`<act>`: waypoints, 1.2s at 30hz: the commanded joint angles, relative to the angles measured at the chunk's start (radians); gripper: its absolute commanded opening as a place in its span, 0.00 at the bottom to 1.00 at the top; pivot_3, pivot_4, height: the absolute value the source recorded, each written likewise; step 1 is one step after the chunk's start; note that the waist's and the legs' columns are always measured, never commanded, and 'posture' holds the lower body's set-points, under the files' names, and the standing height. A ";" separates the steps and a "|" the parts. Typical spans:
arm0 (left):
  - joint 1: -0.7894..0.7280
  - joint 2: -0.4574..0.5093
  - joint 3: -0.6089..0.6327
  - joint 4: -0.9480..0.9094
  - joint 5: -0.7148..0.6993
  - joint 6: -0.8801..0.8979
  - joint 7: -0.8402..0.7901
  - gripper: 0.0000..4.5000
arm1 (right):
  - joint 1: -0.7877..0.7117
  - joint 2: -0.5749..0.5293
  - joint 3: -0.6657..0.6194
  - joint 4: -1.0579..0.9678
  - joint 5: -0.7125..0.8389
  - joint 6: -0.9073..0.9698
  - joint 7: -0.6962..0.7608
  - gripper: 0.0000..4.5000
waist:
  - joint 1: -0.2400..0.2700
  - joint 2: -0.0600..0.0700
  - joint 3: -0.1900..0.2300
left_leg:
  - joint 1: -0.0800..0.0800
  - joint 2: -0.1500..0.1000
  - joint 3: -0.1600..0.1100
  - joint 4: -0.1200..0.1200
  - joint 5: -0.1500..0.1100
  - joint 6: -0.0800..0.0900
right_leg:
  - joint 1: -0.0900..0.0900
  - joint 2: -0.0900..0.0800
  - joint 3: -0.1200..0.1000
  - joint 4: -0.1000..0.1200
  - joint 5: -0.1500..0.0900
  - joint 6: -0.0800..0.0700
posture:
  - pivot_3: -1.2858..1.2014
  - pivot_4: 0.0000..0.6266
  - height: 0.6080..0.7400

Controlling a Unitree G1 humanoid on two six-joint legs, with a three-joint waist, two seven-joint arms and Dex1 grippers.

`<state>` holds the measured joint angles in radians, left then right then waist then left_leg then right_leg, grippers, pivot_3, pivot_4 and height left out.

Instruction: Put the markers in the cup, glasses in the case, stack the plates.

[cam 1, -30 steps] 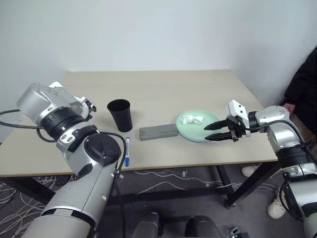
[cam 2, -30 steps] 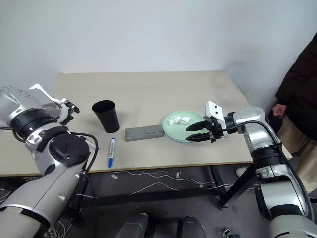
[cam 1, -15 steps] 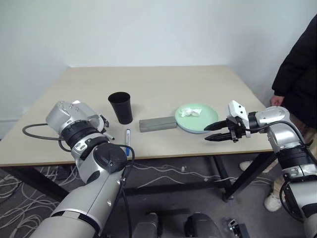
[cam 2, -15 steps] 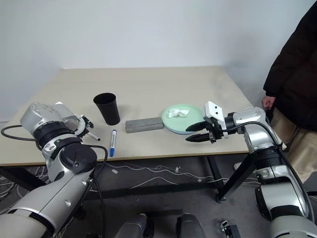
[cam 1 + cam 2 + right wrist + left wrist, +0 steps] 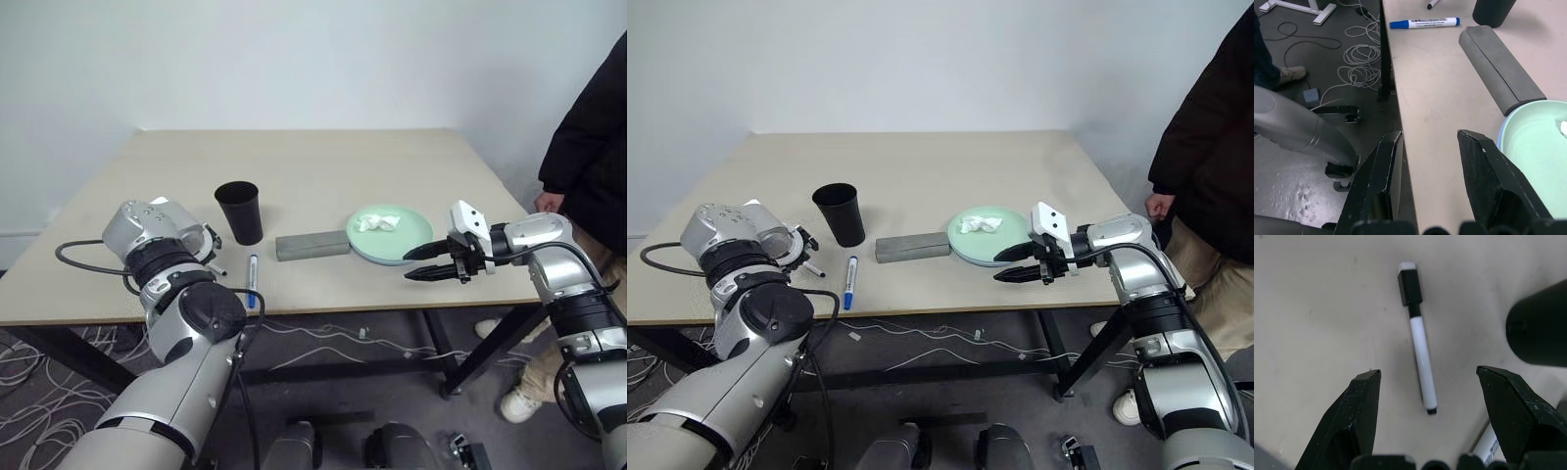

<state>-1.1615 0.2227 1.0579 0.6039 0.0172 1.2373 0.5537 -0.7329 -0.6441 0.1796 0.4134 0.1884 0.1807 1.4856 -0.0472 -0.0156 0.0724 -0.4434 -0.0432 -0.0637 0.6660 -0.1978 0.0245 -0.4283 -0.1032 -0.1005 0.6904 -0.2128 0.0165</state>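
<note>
While the left gripper (image 5: 1425,382) hangs spread and empty over the table (image 5: 323,166), head views show the black-ended marker (image 5: 810,269) just beside it, the blue-capped marker (image 5: 252,283) a little further in, and the black cup (image 5: 239,211) upright behind both. The grey case (image 5: 312,245) lies shut between the cup and the plates (image 5: 390,235), which look already stacked, mint green on light blue, tissue (image 5: 376,222) on top. No glasses to be seen.

Left wrist view: thin marker lies flat between the open fingers (image 5: 1359,411), not touched; cup base at the edge. Judgement: light, stiff, smooth round barrel, likely to roll or slip. Pinch mid-barrel across its width, not on the cap end.

Right wrist view: right gripper (image 5: 1427,152) is parted, holding nothing, hanging over the table's near edge by the plate rim, case and blue marker beyond. A person (image 5: 593,127) stands at the right.
</note>
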 commanded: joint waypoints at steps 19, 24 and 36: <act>-0.037 0.160 -0.188 0.520 -0.184 -0.399 0.103 0.30 | 0.003 -0.010 -0.025 -0.062 0.027 0.022 -0.015 0.43 | 0.010 0.001 0.000 | -0.001 -0.015 -0.005 -0.001 0.010 0.016 | 0.000 -0.001 0.008 -0.013 0.000 0.002 | 0.52 0.00 0.66; -0.034 0.172 -0.236 0.600 -0.215 -0.471 0.102 0.01 | 0.007 -0.007 -0.025 -0.072 0.028 0.027 -0.020 0.43 | 0.025 0.001 -0.001 | 0.000 -0.014 -0.006 -0.002 0.010 0.016 | 0.000 -0.001 0.006 -0.013 0.002 0.005 | 0.52 0.00 0.66; -0.135 0.260 -0.323 0.608 -0.280 -0.687 -0.003 0.01 | 0.022 -0.019 -0.031 -0.096 0.034 0.042 -0.023 0.43 | 0.027 0.002 -0.001 | -0.001 -0.014 -0.006 -0.002 0.010 0.016 | -0.001 -0.002 0.005 -0.013 0.004 0.006 | 0.52 0.00 0.66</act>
<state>-1.2197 0.4531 0.7653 1.2498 -0.2507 0.6218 0.5863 -0.6962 -0.6494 0.1792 0.3565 0.1970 0.2221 1.4641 -0.0198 -0.0139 0.0713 -0.4449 -0.0576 -0.0701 0.6641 -0.1875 0.0402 -0.4297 -0.1052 -0.0960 0.6776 -0.2083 0.0223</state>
